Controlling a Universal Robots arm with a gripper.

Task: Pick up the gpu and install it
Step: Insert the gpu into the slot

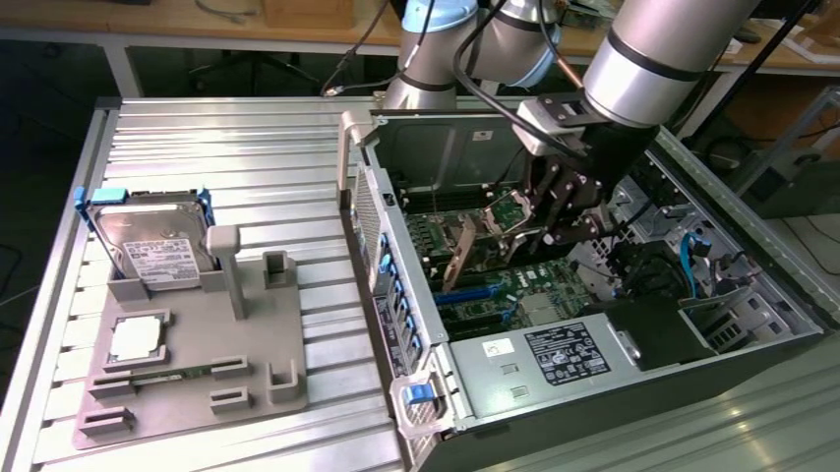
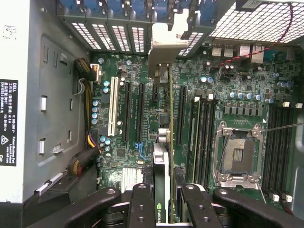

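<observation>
Item: hand [image 2: 165, 197], closed narrow on the gpu [image 2: 162, 164], inside the open computer case [image 1: 440, 147]. The gpu stands on edge over the motherboard [image 2: 190, 80] among the long slots, beige bracket toward the blue-tabbed rear wall; whether it is seated cannot be told. Hard drive [image 1: 155, 244] in a grey holder [image 1: 250, 364] on the surface [image 1: 236, 138], at the exterior view's left, well apart

Room-wise: a ribbed bare-metal worktop [image 1: 223, 147] takes up most of the space, evenly lit with soft shadows. Behind it runs a long wooden bench [image 1: 171, 25] on white legs [image 1: 121, 67], with dark floor [image 1: 53, 98] underneath.
</observation>
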